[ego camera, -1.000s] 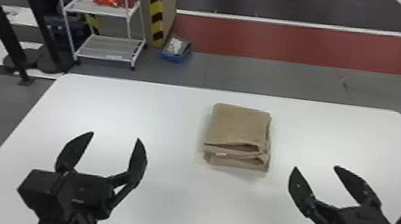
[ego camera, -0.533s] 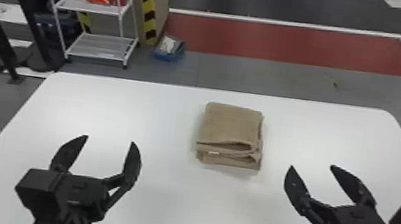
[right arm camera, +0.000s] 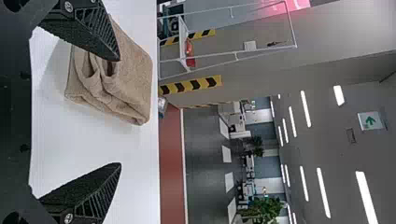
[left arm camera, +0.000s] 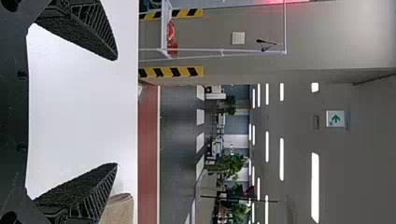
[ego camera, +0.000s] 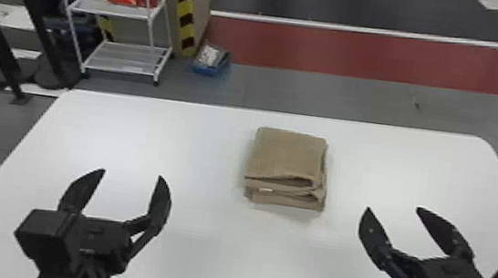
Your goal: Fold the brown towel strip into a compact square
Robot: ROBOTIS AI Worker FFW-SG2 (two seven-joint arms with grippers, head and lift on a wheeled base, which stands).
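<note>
Two black fingers (ego camera: 160,202) stand spread on your left end effector (ego camera: 132,174), open and holding nothing above the left half of the smooth, matte white desk (ego camera: 196,253). Just right of the middle, near the desk's far edge, you have the brown towel strip (ego camera: 286,157), folded into a thick, squarish stack. Its cloth looks soft and lightly napped, with rounded folds; a small pale tag (ego camera: 265,190) shows on the near side. Farther right, your right end effector (ego camera: 393,209) is open and empty too, toward the desk's right edge; its inner finger faces are ribbed.

The folding looks all but done to you, so judge the stack before touching it. If you tidy it, bring the left end effector lightly against the left side, then ease the gaping layers level at the near right corner with the right one. Press gently from above rather than pinching: a grip on one loose layer could drag the upper fold open or skew the square.
</note>
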